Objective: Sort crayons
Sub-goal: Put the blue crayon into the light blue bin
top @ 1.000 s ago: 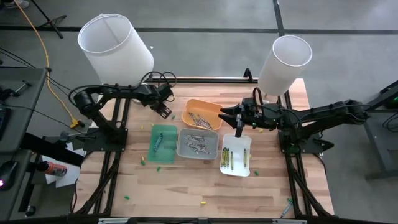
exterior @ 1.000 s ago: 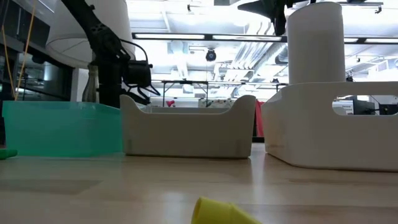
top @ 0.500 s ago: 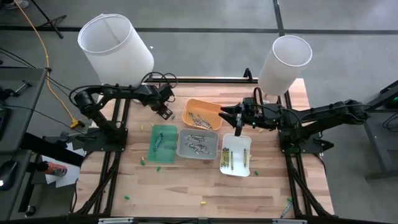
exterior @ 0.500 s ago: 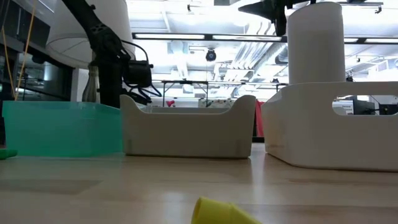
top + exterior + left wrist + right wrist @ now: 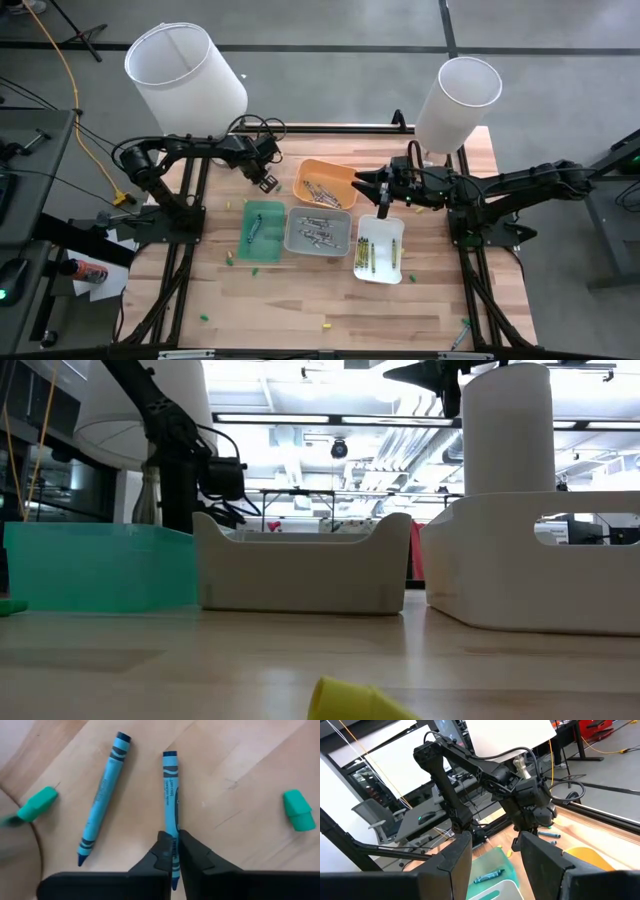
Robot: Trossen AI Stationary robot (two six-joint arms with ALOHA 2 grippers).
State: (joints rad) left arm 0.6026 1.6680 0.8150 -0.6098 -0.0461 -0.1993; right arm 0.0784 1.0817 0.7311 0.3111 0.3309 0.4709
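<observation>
Two blue-wrapped crayons lie on the wooden table beyond the green tray [image 5: 262,230]. My left gripper [image 5: 173,842] [image 5: 264,181] points down and is shut on one crayon [image 5: 170,795]. The other crayon [image 5: 102,797] lies flat beside it, with a green stub [image 5: 37,804] on one side and another stub [image 5: 298,810] on the other. My right gripper [image 5: 383,205] [image 5: 495,865] hangs level and open over the far end of the white tray [image 5: 380,247], holding nothing. Crayons lie in the orange tray [image 5: 325,183], the grey tray [image 5: 318,232] and the white tray. My left gripper pinches the crayon between its two fingertips [image 5: 161,854], on the wrapped shaft near one end [image 5: 173,834]. The fingers come from above, pointing down, one on each long side. The crayon lies flat on the table, and most of its length reaches out past the fingers.
Two white cylinders [image 5: 185,75] [image 5: 457,100] stand at the table's far corners. Loose bits lie on the near table: a yellow piece [image 5: 350,700] [image 5: 324,325], a green one [image 5: 204,318] and another green one [image 5: 229,258]. Bare wood lies along the near edge.
</observation>
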